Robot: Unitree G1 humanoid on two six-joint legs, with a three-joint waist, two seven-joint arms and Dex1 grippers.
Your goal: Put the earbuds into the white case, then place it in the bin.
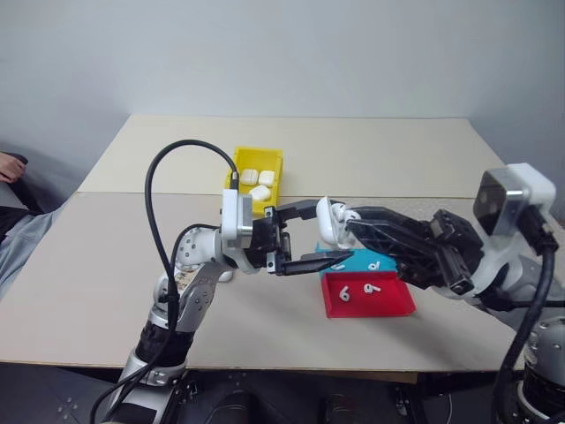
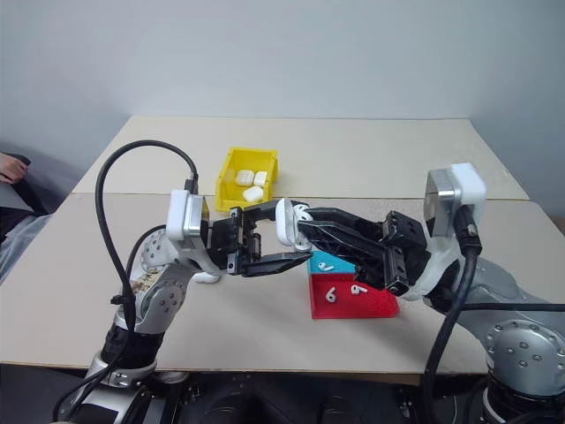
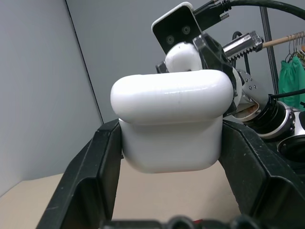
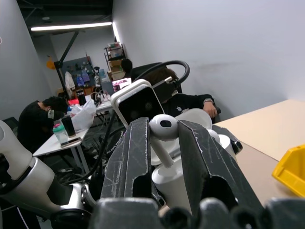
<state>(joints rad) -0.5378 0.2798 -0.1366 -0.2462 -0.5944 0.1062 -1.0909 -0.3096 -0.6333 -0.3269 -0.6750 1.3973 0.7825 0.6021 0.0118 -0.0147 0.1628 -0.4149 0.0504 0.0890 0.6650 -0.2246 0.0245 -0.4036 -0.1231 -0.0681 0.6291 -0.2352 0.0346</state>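
Note:
My left gripper (image 1: pixel 309 237) is shut on the white case (image 3: pixel 171 138) and holds it in the air above the table, between its black fingers (image 3: pixel 90 176). The case's lid (image 3: pixel 171 95) stands open. From the right, my right gripper (image 1: pixel 347 226) is part open around one of the earbuds (image 4: pixel 163 128), right over the case's opening (image 4: pixel 170 183), stem pointing down into it. More earbuds (image 1: pixel 344 293) lie in the red and teal tray (image 1: pixel 393 305) below. The yellow bin (image 1: pixel 256 153) sits further back on the table with three white cases (image 1: pixel 250 177) in it.
A small white object (image 2: pixel 207 276) lies on the table under my left arm. A person's hand (image 1: pixel 9 166) shows at the far left edge. A seam crosses the tan table (image 1: pixel 106 265) under the bin.

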